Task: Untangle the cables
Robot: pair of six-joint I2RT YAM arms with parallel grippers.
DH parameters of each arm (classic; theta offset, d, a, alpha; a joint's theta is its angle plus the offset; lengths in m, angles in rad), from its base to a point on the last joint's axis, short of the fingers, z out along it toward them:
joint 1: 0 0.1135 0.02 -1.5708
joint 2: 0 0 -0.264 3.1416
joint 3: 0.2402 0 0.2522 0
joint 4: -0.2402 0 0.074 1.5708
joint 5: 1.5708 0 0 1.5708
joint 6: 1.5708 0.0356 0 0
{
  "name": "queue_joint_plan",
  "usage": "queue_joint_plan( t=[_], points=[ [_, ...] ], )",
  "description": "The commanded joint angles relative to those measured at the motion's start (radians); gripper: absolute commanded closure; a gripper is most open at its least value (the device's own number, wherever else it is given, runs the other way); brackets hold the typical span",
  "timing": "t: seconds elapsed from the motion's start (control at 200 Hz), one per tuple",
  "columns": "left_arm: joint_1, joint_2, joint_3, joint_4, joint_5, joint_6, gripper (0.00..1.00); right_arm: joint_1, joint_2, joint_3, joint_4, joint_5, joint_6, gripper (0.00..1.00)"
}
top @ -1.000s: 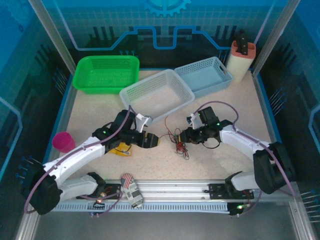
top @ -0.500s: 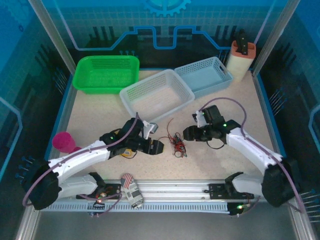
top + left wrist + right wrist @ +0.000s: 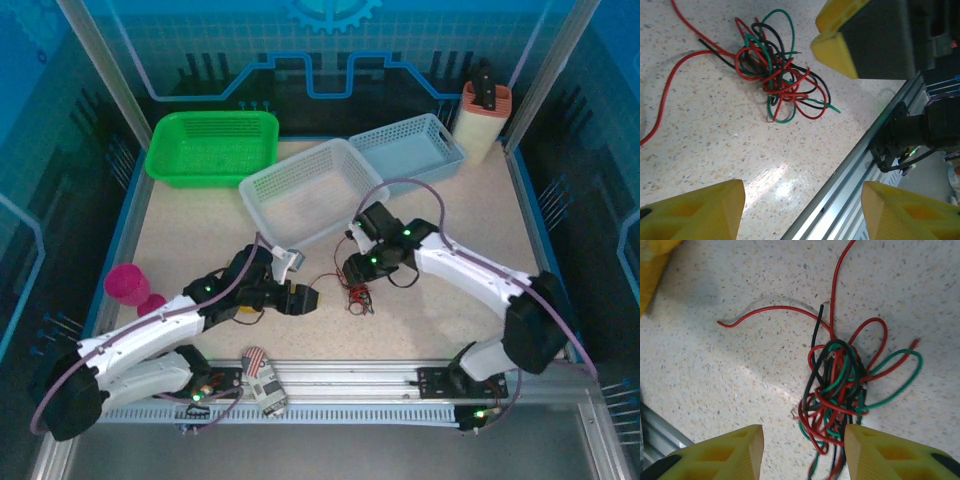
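Jaws wide on my left gripper (image 3: 802,209), nothing between them. My right gripper (image 3: 802,452) is likewise apart and empty, poised right over the cables (image 3: 840,390). They lie just right of centre on the speckled table (image 3: 715,365), red, green and black strands knotted together, one red tail trailing upper left. Untangling's barely begun, I'd say, with every strand left to free.

On the speckled table (image 3: 195,235) lie tangled cables (image 3: 358,297), a green basket (image 3: 200,180) and a pink cup (image 3: 124,285).
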Motion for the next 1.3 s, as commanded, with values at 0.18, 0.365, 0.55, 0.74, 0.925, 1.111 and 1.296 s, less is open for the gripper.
queue_joint_plan(
  t=[0.18, 0.365, 0.55, 0.74, 0.925, 1.111, 1.296],
  points=[
    [0.025, -0.041, -0.036, -0.017, -0.009, -0.008, 0.35, 0.081, 0.189, 0.138, -0.077, 0.155, 0.225, 0.61],
    [0.036, -0.038, -0.036, -0.025, -0.002, 0.009, 0.36, 0.092, 0.192, 0.156, -0.099, 0.206, 0.243, 0.84],
    [0.040, -0.037, -0.018, -0.025, -0.016, 0.045, 0.36, 0.095, 0.055, 0.204, -0.106, 0.185, 0.153, 1.00],
    [0.041, -0.026, 0.019, 0.010, -0.054, 0.111, 0.37, 0.059, -0.140, 0.241, -0.104, 0.129, 0.095, 1.00],
    [0.042, 0.026, 0.086, 0.034, -0.062, 0.182, 0.34, 0.000, -0.291, 0.222, -0.052, -0.030, 0.034, 1.00],
    [0.044, 0.071, 0.142, 0.045, -0.064, 0.196, 0.22, -0.098, -0.345, 0.188, -0.020, -0.214, -0.034, 1.00],
    [0.045, 0.108, 0.157, 0.165, 0.029, 0.112, 0.21, -0.110, -0.347, 0.189, -0.024, -0.263, -0.053, 1.00]
  ],
)
